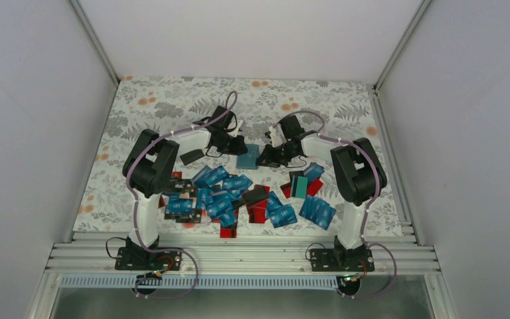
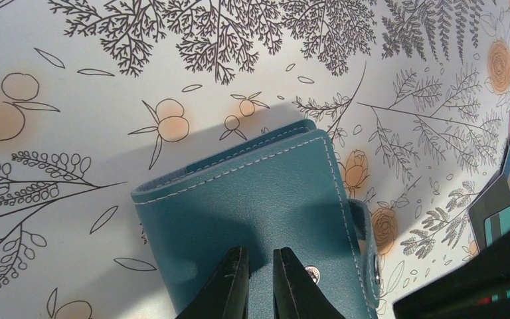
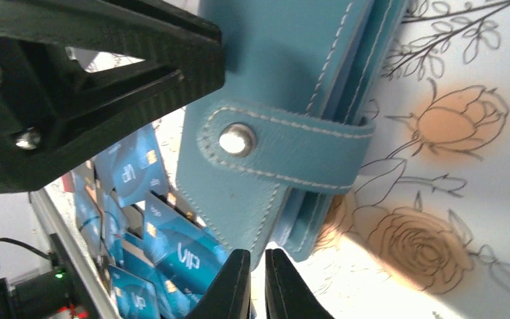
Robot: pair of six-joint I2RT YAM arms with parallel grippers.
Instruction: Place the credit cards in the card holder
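Your left hand [image 2: 259, 256] and right hand [image 3: 251, 256], each closed to a slit, flank the strapped-shut card holder [image 1: 247, 160] on the surface [image 1: 172, 100] beyond the credit cards [image 1: 219, 199], apparently steadying it for unsnapping; grip unconfirmed.

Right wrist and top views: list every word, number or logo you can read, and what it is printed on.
"VIP": white print on a blue credit card near the card holder.
"VIP": again, turned sideways, on another blue card.
Top view: print on the cards is too small to read.
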